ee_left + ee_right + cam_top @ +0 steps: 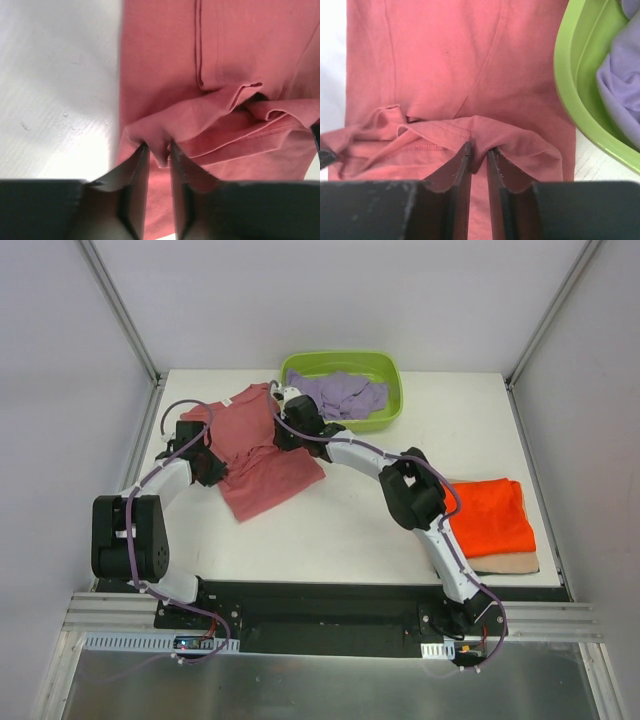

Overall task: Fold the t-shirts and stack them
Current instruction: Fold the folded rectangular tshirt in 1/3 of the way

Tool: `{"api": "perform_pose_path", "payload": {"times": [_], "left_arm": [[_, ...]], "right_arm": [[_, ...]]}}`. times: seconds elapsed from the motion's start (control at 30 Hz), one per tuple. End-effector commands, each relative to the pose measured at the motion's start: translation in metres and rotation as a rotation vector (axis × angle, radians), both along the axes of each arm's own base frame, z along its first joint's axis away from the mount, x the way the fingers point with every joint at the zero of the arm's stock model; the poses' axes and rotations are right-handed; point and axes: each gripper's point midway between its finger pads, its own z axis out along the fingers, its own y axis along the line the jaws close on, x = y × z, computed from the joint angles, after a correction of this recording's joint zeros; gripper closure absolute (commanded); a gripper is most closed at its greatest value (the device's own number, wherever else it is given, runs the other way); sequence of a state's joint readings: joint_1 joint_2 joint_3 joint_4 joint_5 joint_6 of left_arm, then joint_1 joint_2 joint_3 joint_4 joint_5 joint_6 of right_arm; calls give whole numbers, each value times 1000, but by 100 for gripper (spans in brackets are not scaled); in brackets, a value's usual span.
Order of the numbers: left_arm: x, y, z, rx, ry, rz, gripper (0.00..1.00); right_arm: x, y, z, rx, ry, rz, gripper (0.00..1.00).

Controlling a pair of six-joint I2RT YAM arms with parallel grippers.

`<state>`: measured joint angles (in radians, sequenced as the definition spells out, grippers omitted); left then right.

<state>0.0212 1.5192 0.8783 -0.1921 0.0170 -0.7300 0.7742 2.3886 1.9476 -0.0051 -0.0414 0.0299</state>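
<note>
A dusty salmon-red t-shirt (262, 462) lies spread on the table at the back left. My left gripper (207, 466) is shut on a fold of the shirt's left edge (159, 150). My right gripper (283, 436) is shut on a fold of its cloth near the tub (479, 152). A bright orange t-shirt (490, 517) lies folded on a tan one (510, 564) at the right. A lavender t-shirt (340, 393) lies crumpled in the lime-green tub (390, 405); it also shows in the right wrist view (620, 95).
The lime-green tub (575, 90) stands at the back centre, close to the right of my right gripper. The table's left edge (150, 430) is near my left gripper. Bare white table (350, 530) lies between the red shirt and the folded stack.
</note>
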Motion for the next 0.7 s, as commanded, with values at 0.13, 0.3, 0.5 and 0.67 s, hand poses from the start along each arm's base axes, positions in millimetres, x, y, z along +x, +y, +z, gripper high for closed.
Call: {"api": "perform_pose_path", "payload": {"times": [0.13,0.3,0.5,0.67], "left_arm": [[8,12,41,30,-78,71,21],[1,-15,69,-57,-158,-43,5],[-8,-39,71,-64,-184,-152,1],[10,-57,54,-128,-147,-247,1]], "right_arm": [[3,14,65,95,-48,72,41],[-29,1,91,75,-26,164,20],[-71,-32,78,42,57,176,4],[-81,-35,55,29,115,194,4]]}}
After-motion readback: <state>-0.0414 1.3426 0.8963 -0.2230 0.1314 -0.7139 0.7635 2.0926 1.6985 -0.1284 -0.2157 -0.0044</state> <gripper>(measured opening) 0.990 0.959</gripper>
